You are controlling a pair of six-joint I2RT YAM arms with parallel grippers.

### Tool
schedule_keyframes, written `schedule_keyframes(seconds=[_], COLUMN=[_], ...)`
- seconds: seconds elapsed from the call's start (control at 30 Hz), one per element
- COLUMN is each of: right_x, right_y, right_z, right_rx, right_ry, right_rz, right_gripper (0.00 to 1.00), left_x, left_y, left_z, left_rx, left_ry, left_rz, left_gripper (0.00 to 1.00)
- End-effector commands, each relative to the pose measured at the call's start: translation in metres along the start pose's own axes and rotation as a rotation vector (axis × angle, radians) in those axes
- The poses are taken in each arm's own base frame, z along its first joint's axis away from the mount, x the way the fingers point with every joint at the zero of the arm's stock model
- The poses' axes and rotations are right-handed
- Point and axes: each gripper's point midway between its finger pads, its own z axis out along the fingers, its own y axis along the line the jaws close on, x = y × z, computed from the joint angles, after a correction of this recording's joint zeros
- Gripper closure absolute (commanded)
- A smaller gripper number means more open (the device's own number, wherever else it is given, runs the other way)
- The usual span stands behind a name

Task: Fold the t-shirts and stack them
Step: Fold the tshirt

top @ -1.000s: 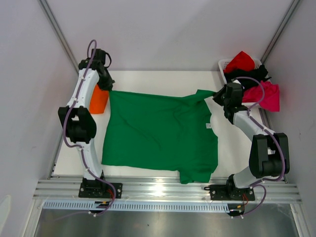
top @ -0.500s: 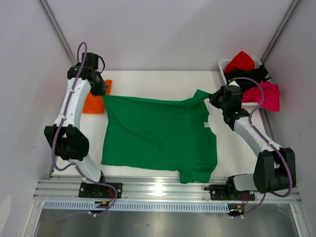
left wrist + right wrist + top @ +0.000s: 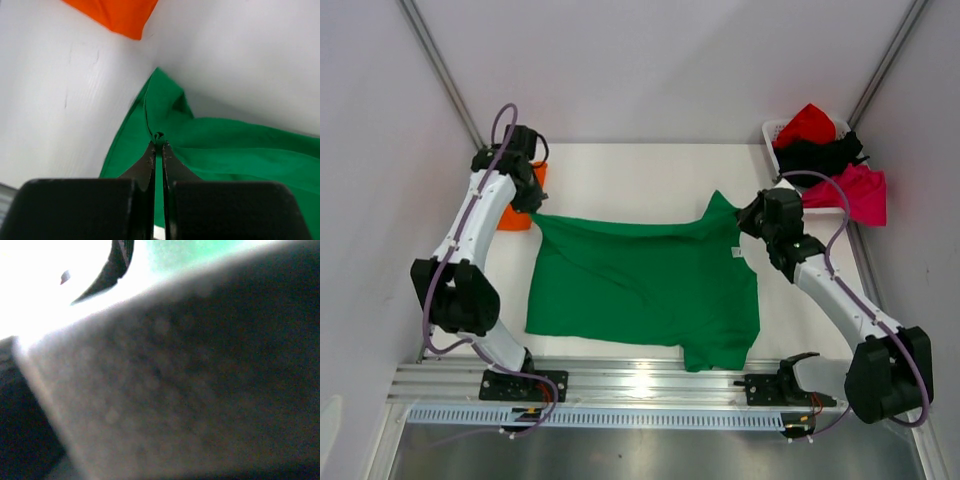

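Looks like the first fold's underway: the green t-shirt (image 3: pixel 640 290) lies spread mid-way across the table (image 3: pixel 650 165), left gripper (image 3: pixel 158 145) pinching its far-left corner by the orange t-shirt (image 3: pixel 510 218), right gripper (image 3: pixel 748 218) pinching the far-right sleeve, so I'd guess both must carry that edge evenly toward the near hem.

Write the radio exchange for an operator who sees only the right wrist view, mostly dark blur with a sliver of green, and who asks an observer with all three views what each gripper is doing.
Operator: My view is nearly all blur. Is the right gripper on anything?
Observer: Yes. From above, the right gripper is shut on the far right corner of the green t-shirt, and the cloth rises to a peak there.
Operator: And the left one?
Observer: The left wrist view shows the left gripper pinching a bunched fold of the same shirt, jaws shut.
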Motion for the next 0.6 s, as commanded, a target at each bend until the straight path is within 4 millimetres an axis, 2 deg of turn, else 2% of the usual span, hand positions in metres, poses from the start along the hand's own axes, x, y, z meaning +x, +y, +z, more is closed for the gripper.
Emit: schedule_keyframes(seconds=[0.0,0.13,0.33,0.57], right_x=[-0.003,-0.016,-0.036,-0.033], right_y=[-0.005,-0.020,-0.041,-0.052], right_z=[-0.017,-0.028,-0.034,-0.039], right_rx=[0.034,0.100,0.156,0.170], right_ry=[-0.034,-0.095,-0.162,-0.159], right_rz=[0.005,-0.007,0.015,0.040], right_gripper=[1.00,1.00,1.00,1.00], left_x=[0.010,0.011,0.009,0.014], left_y=[0.016,0.037,0.039,0.045], left_z=[0.014,0.025,0.027,0.022], left_rx=[-0.121,-0.272,-0.288,-0.291], left_ry=[0.013,0.028,0.018,0.004], left_rz=[0.030,0.042,0.036,0.022], left_gripper=[0.99,0.99,0.99,0.99])
